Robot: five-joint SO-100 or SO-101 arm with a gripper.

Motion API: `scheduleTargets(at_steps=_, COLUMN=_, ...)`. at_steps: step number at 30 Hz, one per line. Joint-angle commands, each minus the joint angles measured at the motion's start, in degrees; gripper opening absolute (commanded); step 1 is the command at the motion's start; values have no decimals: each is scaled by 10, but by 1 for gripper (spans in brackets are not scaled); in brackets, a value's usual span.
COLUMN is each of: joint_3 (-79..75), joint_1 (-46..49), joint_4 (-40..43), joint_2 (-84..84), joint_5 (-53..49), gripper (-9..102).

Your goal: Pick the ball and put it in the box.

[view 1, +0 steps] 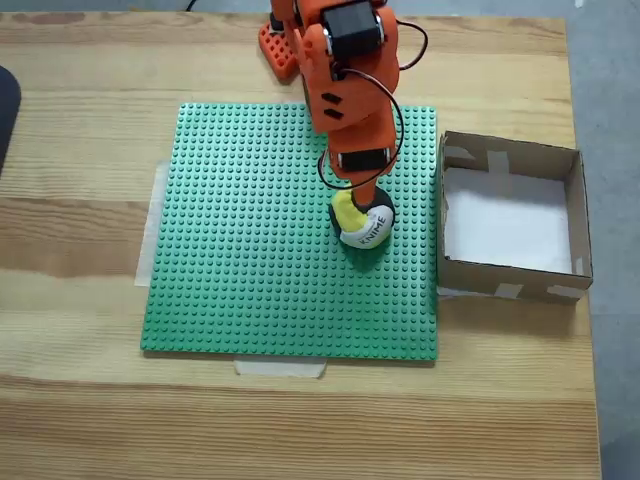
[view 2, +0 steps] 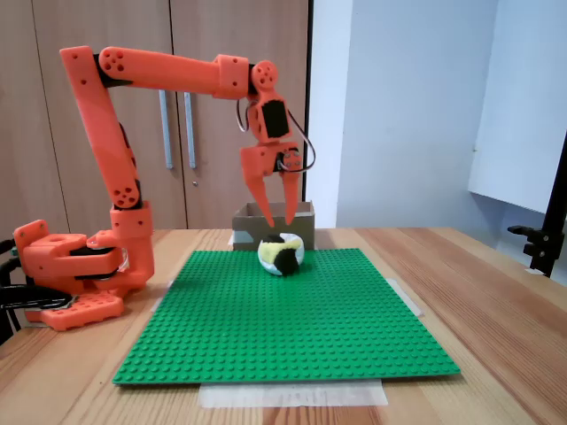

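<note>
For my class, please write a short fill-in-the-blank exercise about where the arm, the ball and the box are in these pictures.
1. The small yellow, black and white soft ball rests on a studded baseplate coloured ____.
2. The orange two-finger gripper hangs directly ____ the ball with its jaws spread.
3. The white floor of the shallow brown cardboard box holds ____.
4. In the overhead fixed view, the box stands at the baseplate's ____ edge.

Missing words: green; above; nothing; right
</note>
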Motion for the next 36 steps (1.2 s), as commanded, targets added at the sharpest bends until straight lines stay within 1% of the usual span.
scheduleTargets(at_steps=1, joint_3=2, joint_1=9, joint_4=4, joint_2=4, joint_5=-13, gripper=16)
scheduleTargets(at_steps=3, joint_3=13, joint_1=13, joint_4=13, joint_2=7, joint_5=-11, gripper=24)
scheduleTargets(at_steps=7, joint_3=26, joint_1=17, joint_4=24, joint_2=11, joint_5=-9, gripper=28)
scheduleTargets(at_steps=10, joint_3=28, joint_1=18, joint_4=27, joint_2=12, joint_5=-6, gripper=37)
scheduleTargets(at_steps=15, joint_3=38, joint_1=18, joint_4=25, joint_2=15, joint_5=-6, gripper=42)
scheduleTargets(at_steps=17, joint_3=47, joint_1=17, joint_4=20, joint_2=18, joint_5=-6, gripper=47)
scheduleTargets(at_steps=24, joint_3=79, joint_1=8, joint_4=-4, joint_2=20, joint_5=-11, gripper=49)
scheduleTargets(at_steps=36, joint_3=105, joint_1=-1, joint_4=-55, joint_2=17, joint_5=-11, gripper=51)
